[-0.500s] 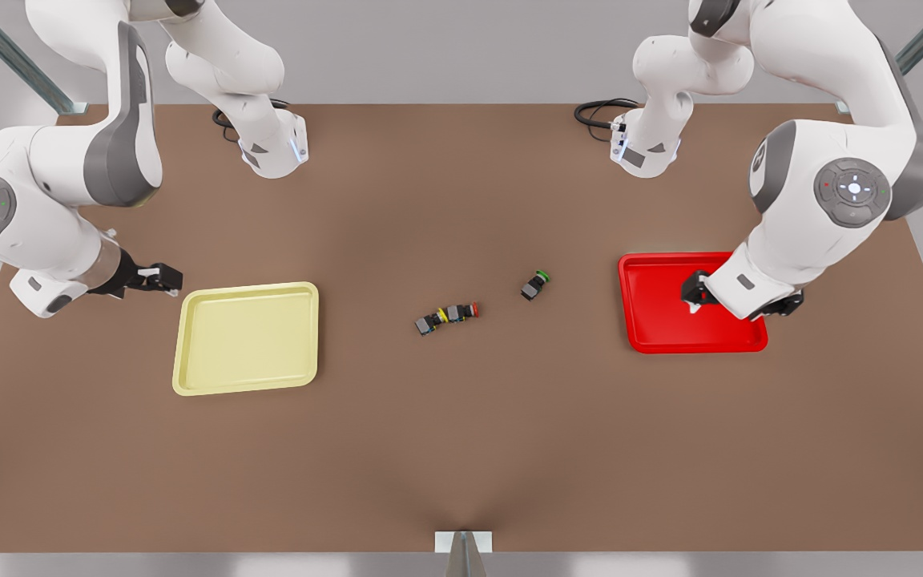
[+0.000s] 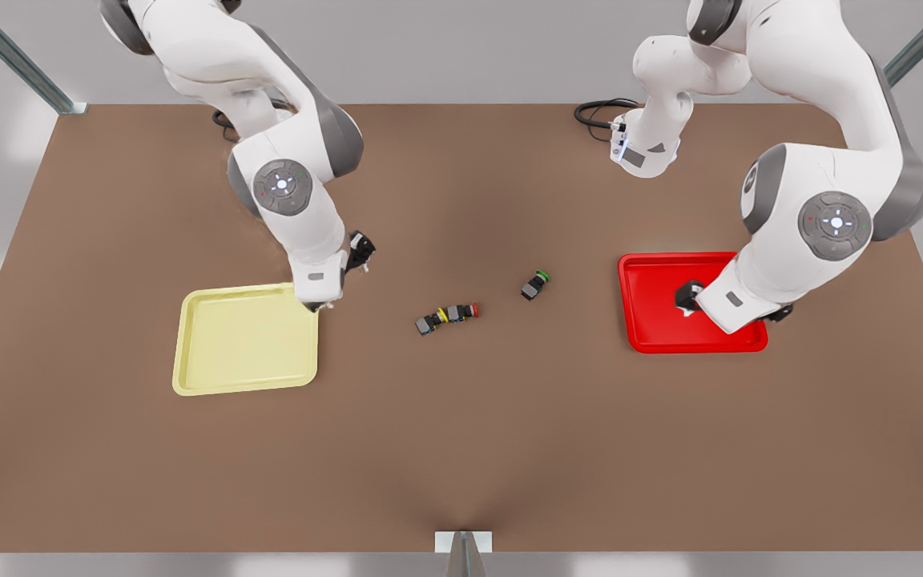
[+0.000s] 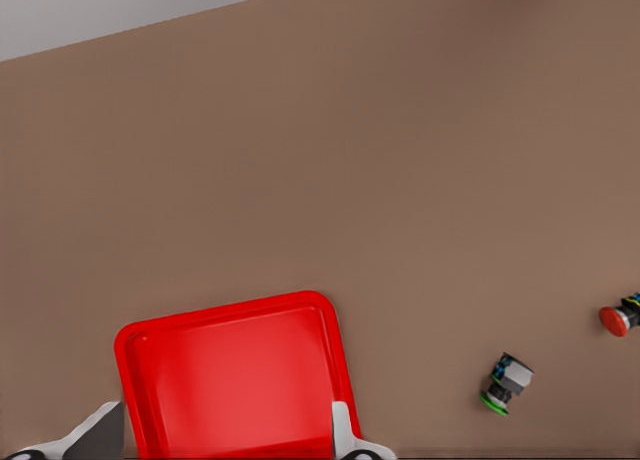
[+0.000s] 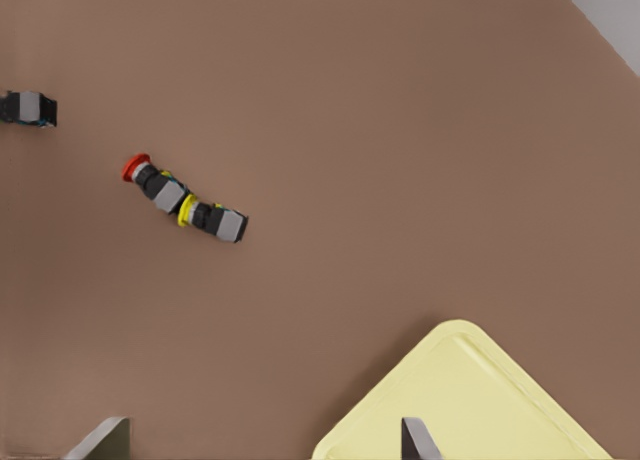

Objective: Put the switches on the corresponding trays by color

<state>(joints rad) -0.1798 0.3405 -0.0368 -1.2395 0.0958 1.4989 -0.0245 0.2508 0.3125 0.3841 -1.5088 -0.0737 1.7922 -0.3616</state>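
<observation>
Three switches lie mid-table: a yellow-capped one (image 2: 429,322) (image 4: 212,219) end to end with a red-capped one (image 2: 463,311) (image 4: 150,179) (image 3: 618,318), and a green-capped one (image 2: 535,284) (image 3: 505,382) apart toward the red tray (image 2: 654,340) (image 3: 225,380). My left gripper (image 2: 687,304) (image 3: 225,442) hovers open over the red tray, holding nothing. My right gripper (image 2: 327,300) (image 4: 258,438) is open and empty above the far right corner of the pale yellow tray (image 2: 245,340) (image 4: 480,400), well short of the switches.
The brown table (image 2: 461,449) has wide bare room in front of and behind the switches. The arm bases (image 2: 646,152) and a black cable (image 2: 598,112) stand at the far edge. A small metal bracket (image 2: 463,543) sits at the near edge.
My right arm swung from beyond the yellow tray's outer side to its corner nearest the switches. My left gripper shifted slightly over the red tray. The switches have not moved.
</observation>
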